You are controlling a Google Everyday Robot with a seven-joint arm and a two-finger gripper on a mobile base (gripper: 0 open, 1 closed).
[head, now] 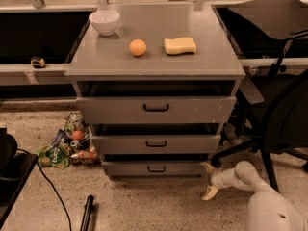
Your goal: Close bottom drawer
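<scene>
Speckled floor (144, 207) underlies the spread, empty gripper (210, 179); just beside it, the rigid bottom drawer (126, 169) probably slides lightly if pushed on its front panel.

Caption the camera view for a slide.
Open gripper low beside the bottom drawer's right end; white bowl, orange and sponge on the cabinet top.

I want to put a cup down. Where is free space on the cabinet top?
Free: front strip of the cabinet top, before the orange and sponge. The back left holds the bowl. The gripper, fingers open, is low beside the bottom drawer.
</scene>
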